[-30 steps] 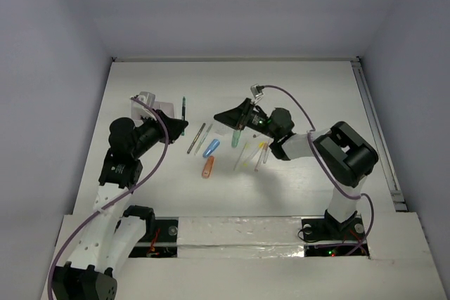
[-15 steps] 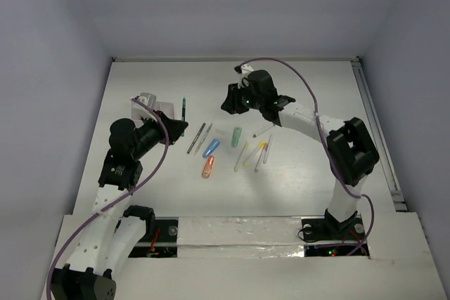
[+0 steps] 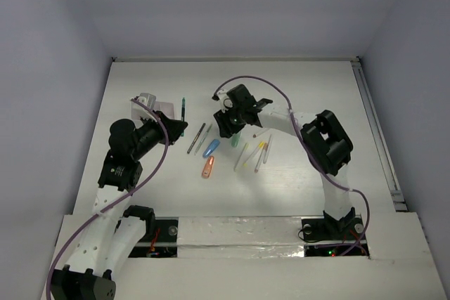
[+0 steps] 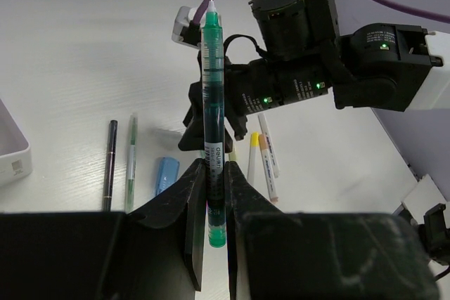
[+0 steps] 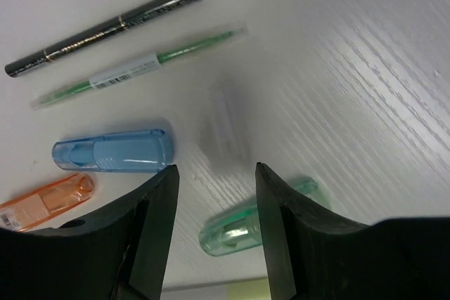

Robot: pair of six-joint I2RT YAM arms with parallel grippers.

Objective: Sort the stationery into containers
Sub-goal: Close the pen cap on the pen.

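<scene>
- Left gripper [image 4: 213, 173] is clamped on a green pen [image 4: 212, 96], which sticks out past the fingers above the table [image 3: 316, 103], on the left side.
- Right gripper [image 5: 214, 170] has its jaws apart with nothing between them, low over the middle of the table.
- Just near of it lies a green marker [image 5: 246, 230], with a blue marker [image 5: 112, 153] to the left and an orange marker [image 5: 42, 201] nearer still.
- A dark pen [image 5: 105, 29] and a light green pen [image 5: 140, 64] lie side by side, left of the right gripper.
- Yellow pens [image 4: 253, 159] lie right of the green marker.
- The white tray [image 4: 13, 159] sits at the far left, beside the left gripper.
</scene>
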